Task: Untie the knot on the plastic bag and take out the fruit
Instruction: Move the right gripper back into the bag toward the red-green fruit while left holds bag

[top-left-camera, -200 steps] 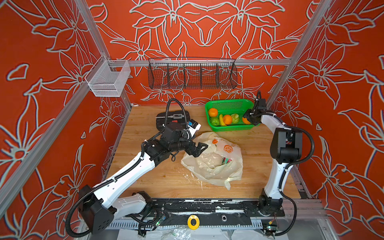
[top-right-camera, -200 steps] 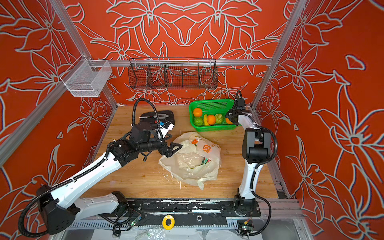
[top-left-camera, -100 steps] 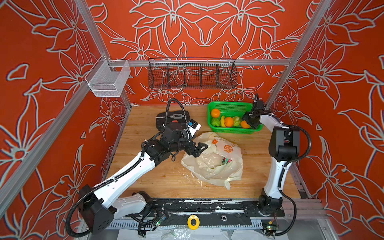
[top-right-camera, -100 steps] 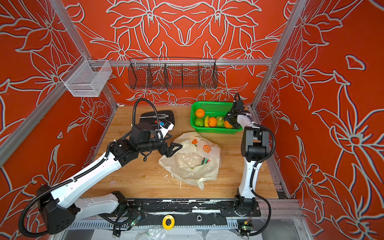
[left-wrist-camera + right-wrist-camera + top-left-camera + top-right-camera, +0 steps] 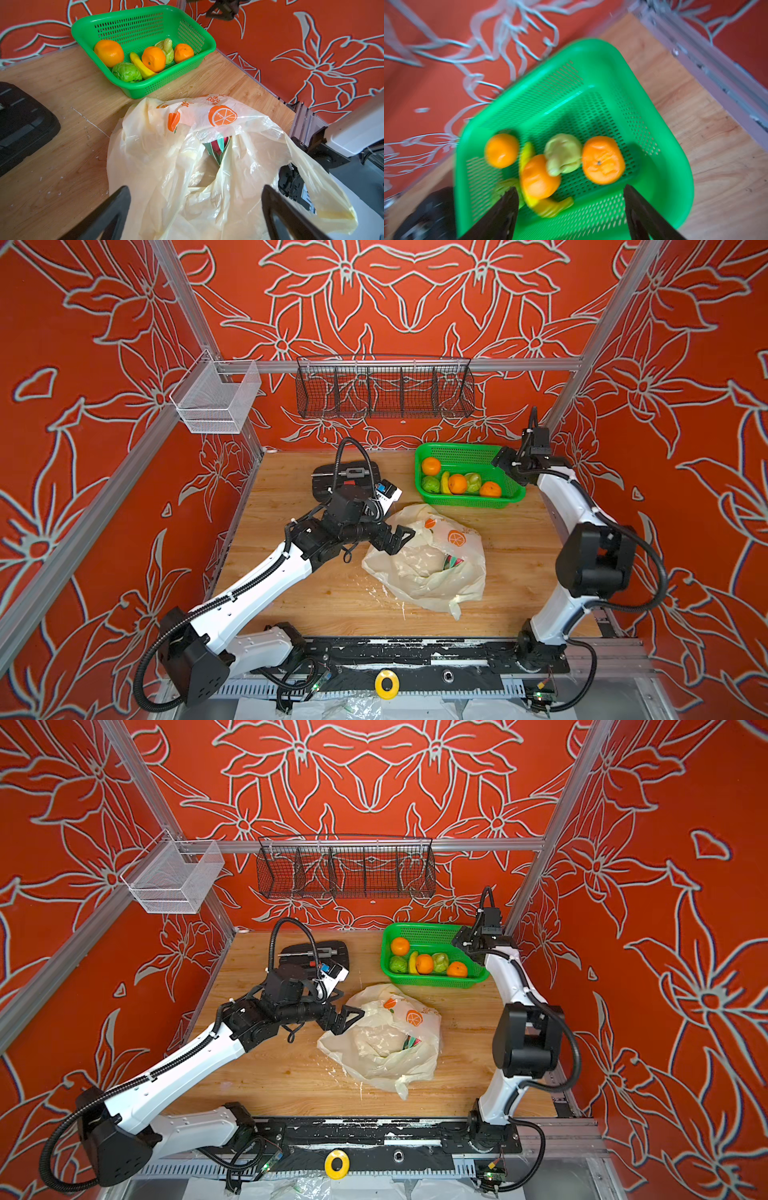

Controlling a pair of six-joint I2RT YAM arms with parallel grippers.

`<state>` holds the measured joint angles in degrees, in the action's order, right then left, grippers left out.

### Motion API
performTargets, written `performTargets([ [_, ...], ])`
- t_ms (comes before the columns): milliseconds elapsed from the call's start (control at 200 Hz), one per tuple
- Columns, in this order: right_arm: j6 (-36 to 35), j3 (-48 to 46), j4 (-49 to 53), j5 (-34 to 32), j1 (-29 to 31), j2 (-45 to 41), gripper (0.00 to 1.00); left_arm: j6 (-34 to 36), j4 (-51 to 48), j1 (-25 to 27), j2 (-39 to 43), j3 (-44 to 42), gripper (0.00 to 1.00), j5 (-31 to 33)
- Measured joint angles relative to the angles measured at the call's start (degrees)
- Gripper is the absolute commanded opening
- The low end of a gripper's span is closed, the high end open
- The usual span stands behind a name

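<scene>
Fingers first: my left fingers (image 5: 400, 540) are spread wide over the edge of the bag (image 5: 428, 572), gripping nothing. My right fingers (image 5: 505, 464) hang released above the basket (image 5: 457, 446), empty. I find no knot: the handles (image 5: 324, 187) lie slack and the bag gapes, so I judge the untying done. Three oranges (image 5: 153, 59) and two green fruit (image 5: 126, 71) lie in the basket with a banana (image 5: 142, 66). A dragon fruit (image 5: 217, 145) shows pink and green inside the bag, not yet out; whether more hides under the plastic I cannot tell. The bag lies mid-counter (image 5: 291, 580), near the basket. Orange slices (image 5: 222, 115) are printed on it, under orange lettering (image 5: 216, 98) I cannot read.
</scene>
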<state>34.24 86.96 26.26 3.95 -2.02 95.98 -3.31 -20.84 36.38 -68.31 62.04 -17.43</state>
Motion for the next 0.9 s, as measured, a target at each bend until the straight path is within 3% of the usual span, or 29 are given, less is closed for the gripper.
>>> performTargets([
  [280, -2.14, -11.58, -0.35, 2.54, 11.32, -22.18, 0.8, -0.33, -3.96, 0.0, -5.64, 4.15, 0.97, 2.38],
  [545, -2.49, -19.5, 10.29, 4.13, 24.24, -35.71, 0.77, -0.31, -8.48, 0.0, -12.63, 7.91, 0.98, 3.91],
  [731, -1.77, -21.16, 20.72, 5.14, 31.8, -39.67, 0.76, -0.11, -11.21, 0.17, -17.38, 10.05, 0.98, 5.22],
  [901, -0.72, -21.35, 26.86, 5.11, 39.56, -37.55, 0.76, 2.67, -13.9, 2.84, -20.5, 11.56, 0.98, 11.21],
])
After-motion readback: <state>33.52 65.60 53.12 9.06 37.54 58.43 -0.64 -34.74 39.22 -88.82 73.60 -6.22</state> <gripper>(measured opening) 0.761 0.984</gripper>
